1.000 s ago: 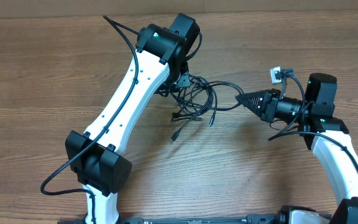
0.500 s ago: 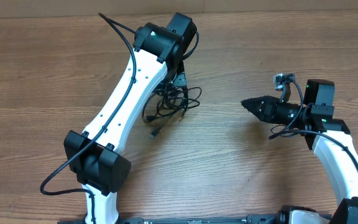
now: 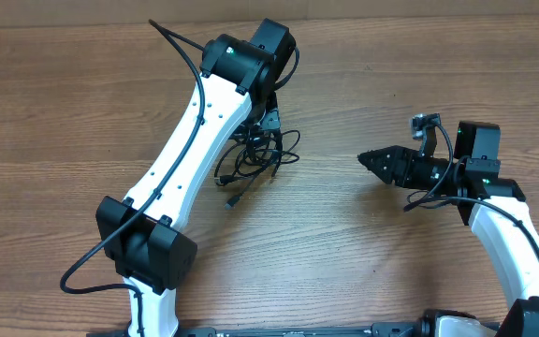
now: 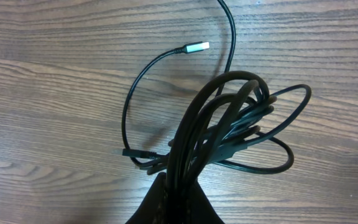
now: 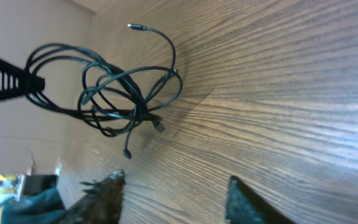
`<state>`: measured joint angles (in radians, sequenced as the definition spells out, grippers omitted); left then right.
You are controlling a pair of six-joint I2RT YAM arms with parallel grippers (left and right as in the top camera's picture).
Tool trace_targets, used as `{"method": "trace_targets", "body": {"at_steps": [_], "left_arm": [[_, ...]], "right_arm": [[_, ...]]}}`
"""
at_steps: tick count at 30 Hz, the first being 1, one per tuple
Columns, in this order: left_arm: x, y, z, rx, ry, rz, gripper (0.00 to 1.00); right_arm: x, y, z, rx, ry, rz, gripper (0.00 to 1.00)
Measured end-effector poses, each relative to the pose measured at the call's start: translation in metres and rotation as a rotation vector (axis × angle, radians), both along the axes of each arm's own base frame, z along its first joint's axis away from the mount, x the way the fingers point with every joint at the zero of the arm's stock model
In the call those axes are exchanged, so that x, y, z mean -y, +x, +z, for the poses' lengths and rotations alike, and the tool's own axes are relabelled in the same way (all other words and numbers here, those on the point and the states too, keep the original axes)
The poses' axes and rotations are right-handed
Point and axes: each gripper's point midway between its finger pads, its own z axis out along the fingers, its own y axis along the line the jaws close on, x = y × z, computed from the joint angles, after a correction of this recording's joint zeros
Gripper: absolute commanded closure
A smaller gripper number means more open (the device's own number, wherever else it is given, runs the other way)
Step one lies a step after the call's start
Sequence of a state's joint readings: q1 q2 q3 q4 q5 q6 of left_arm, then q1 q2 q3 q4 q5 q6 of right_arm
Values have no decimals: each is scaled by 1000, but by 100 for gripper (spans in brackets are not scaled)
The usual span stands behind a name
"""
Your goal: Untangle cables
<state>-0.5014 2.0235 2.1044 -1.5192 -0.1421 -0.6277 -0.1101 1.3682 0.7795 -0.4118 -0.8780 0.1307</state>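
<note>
Left gripper pinching a bunch of cables, loops and plugs trailing beyond its tips, right gripper spread, empty, cables well ahead of it

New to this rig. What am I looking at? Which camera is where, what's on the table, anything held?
Two white robot arms at a wooden table. The wide picture is from a fixed camera overhead; the other two come from a camera on each wrist, looking past its own fingers. The only loose item is a tangle of thin black cables. The left end effector is shut on that bundle. The right end effector is open, empty, apart from the cables.
</note>
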Motion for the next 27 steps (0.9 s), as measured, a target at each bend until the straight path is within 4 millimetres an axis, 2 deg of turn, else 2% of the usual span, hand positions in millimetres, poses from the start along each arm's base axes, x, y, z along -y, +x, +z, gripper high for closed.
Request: {"method": "trace_targets", "body": {"at_steps": [4,10,14,24,27], "left_arm": [[1,0,0,-2,-1,-10,96],[2,1,0,5,-6,-10,95],[2,1,0,5,-6,-11,95],[3,2,0,3,-8,-37,96],[3,1,0,2,-3,-61,96]], "right_arm": [[0,0,0,9,-8,6,30],[0,0,0,14,-11,9,29],[0,0,0,16,-13,11,25],[0,0,0,16,-13,11,24],[0,-2,-2,8,-15,15,20]]}}
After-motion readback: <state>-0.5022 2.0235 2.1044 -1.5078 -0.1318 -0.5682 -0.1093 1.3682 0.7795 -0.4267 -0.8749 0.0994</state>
